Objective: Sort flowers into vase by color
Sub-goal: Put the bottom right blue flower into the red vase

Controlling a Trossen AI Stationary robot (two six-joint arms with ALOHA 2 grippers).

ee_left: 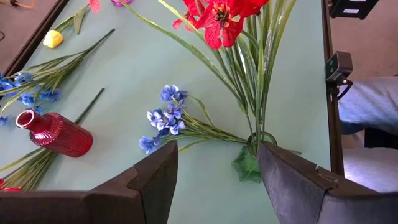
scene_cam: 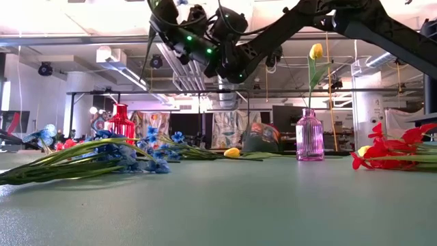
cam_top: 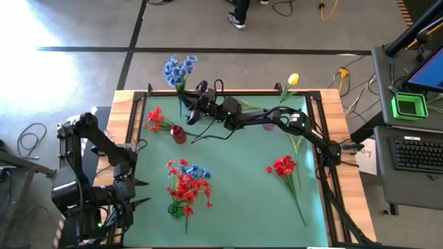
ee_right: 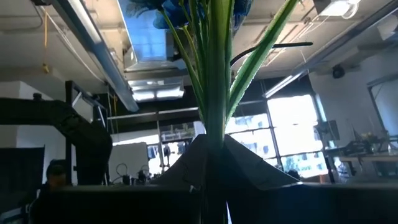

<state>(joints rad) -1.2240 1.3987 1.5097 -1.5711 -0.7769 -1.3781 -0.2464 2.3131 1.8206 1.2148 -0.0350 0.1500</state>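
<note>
Standing by the table here: the right gripper has its fingers pinched tight on the green stems of a blue flower bunch, stalks squeezed right between the two pads, blue heads sticking up past the far edge of the table. It's lifted well off the mat, near the red vase at the far left.

The left gripper hangs well above the table at the near left corner with its fingers spread apart and nothing in them. It's just waiting, looking at a small blue sprig and a red bunch standing in a green vase.

As for handling, these look like featherweight fake flowers, so weight's no issue. My guess is the stems are thin and a bit springy, and a bundle of them could fan out or roll between the fingers. Grabbing low to mid stem, like it's doing, seems right; the blossoms look soft and would crush or slip. The top-heavy heads will probably wobble on the way.

Elsewhere: a yellow tulip already stands in the pink vase at the far side, another red bunch lies to the right, and a loose yellow bud sits mid-table.
</note>
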